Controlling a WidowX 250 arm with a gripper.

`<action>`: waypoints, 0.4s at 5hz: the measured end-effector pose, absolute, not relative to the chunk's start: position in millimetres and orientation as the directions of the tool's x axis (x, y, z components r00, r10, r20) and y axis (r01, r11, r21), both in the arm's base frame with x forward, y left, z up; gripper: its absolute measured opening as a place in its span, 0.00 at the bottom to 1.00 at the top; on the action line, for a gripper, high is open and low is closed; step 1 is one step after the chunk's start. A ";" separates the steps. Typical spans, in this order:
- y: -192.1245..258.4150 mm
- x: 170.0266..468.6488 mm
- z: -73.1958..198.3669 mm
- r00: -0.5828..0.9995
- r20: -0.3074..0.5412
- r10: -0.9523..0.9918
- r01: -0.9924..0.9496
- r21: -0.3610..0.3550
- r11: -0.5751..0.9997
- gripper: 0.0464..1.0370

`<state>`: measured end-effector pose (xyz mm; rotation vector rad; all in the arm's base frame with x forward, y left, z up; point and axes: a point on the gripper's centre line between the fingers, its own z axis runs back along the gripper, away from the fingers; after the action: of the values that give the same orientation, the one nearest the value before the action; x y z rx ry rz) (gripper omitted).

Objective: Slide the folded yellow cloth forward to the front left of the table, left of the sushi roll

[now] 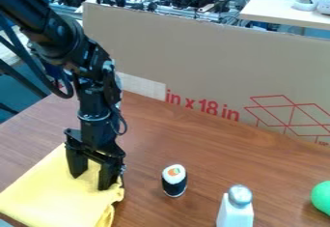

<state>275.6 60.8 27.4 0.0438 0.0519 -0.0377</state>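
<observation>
Gripper wide over a yellow cloth, snag risk?

Silver-topped shaker [236, 210] up front. Yellow cloth [48, 194] lies front left on the bench [193, 148], gripper [92, 174] right at it, fingers well apart. Closing too high could miss the thin fabric; pressing too low might jam. Toy sushi roll [174, 181] just beyond the shaker. Cardboard [206, 57] behind has red print.

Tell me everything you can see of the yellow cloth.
The cloth is plain yellow, soft-looking fabric, lying mostly flat on the brown table at the lower left, with creased folds along its right edge. The open pincer is over its upper right part; whether the fingertips touch it, I cannot tell.
</observation>
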 end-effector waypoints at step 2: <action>45.9 299.2 107.3 0.972 0.221 -0.074 0.071 0.019 0.997 0.96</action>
<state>299.2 45.9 107.3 0.0114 -0.2237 -0.0732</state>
